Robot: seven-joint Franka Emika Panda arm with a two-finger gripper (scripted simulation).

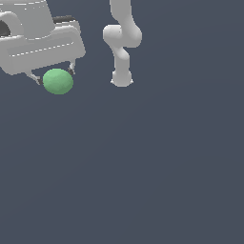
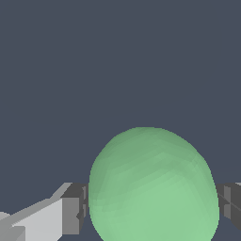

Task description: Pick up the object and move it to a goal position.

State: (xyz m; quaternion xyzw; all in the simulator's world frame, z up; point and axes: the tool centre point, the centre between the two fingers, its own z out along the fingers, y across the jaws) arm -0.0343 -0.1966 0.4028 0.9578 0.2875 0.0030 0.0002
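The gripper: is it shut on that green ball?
Shut on it: in both views the gripper's fingers press the green ball's two sides.

Flat, even render light; sharp, shadowless, glare-free.

we see one plain dark slate-blue surface [image 1: 157, 171] filling the exterior view from edge to edge, flat and matte, with no seam, edge or marking on it. the same dark surface [image 2: 117, 61] fills the background of the wrist view. we cannot tell whether anything rests directly on it: no shadow or contact line shows. the arm's base [image 1: 121, 80] appears to stand on it, toward the upper middle.
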